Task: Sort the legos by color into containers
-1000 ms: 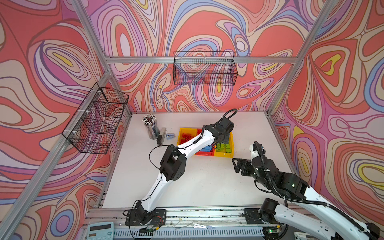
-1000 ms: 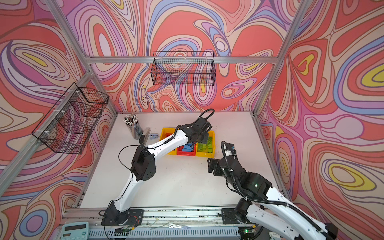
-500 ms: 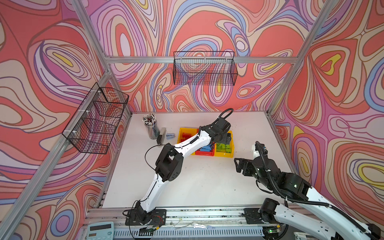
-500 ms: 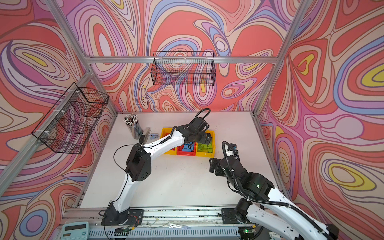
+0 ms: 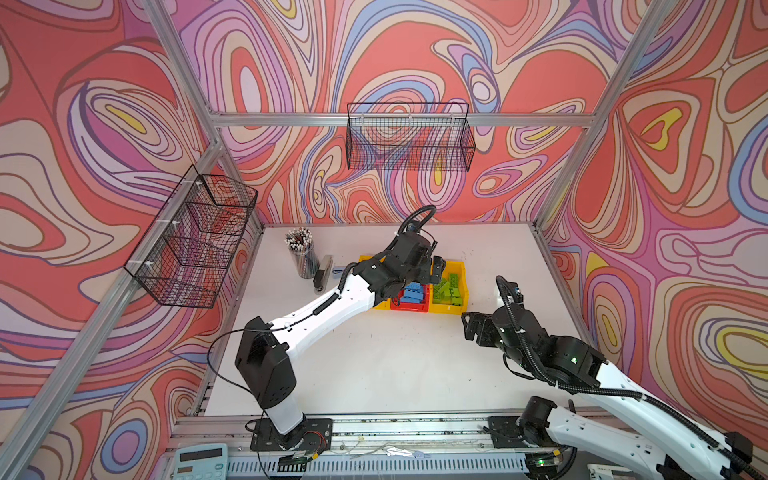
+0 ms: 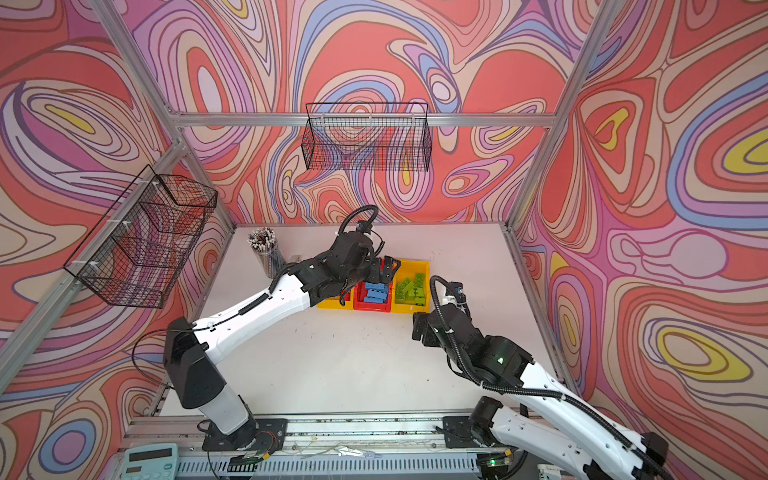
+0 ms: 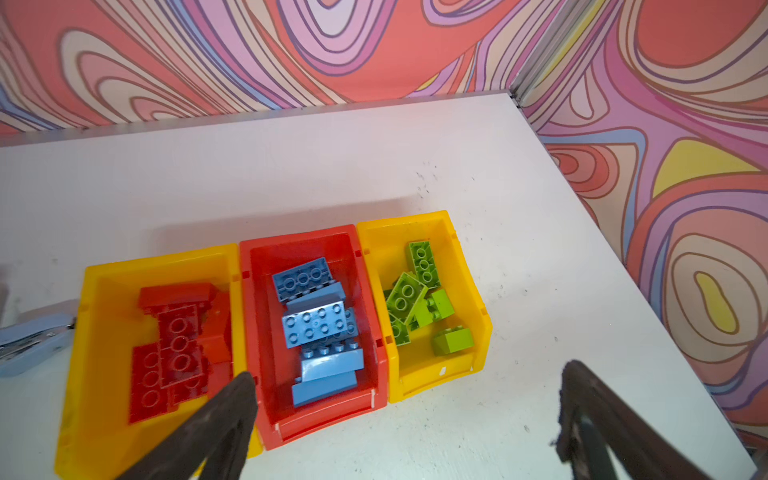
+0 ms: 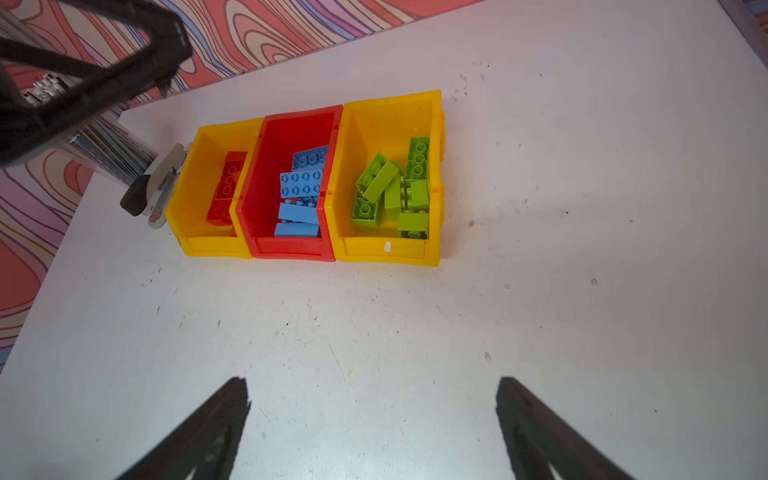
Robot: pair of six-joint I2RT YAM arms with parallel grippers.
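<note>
Three containers stand joined in a row at the back of the table. The left yellow bin (image 7: 158, 259) holds red legos (image 7: 174, 345). The red bin (image 7: 316, 415) holds light blue legos (image 7: 318, 328). The right yellow bin (image 7: 432, 382) holds lime green legos (image 7: 409, 295). My left gripper (image 7: 407, 374) hangs open and empty above the row's front edge, also seen in both top views (image 5: 432, 270) (image 6: 384, 268). My right gripper (image 8: 372, 382) is open and empty over bare table in front of the bins (image 5: 471, 326).
A clear cup of pens (image 5: 300, 253) and a stapler (image 5: 323, 272) stand left of the bins. Black wire baskets hang on the back wall (image 5: 409, 139) and the left wall (image 5: 195, 241). A calculator (image 5: 199, 461) lies by the front rail.
My left gripper has opened above the bins, and its arm has swung to the left, elbow moving left and down. The right arm has barely shifted.
</note>
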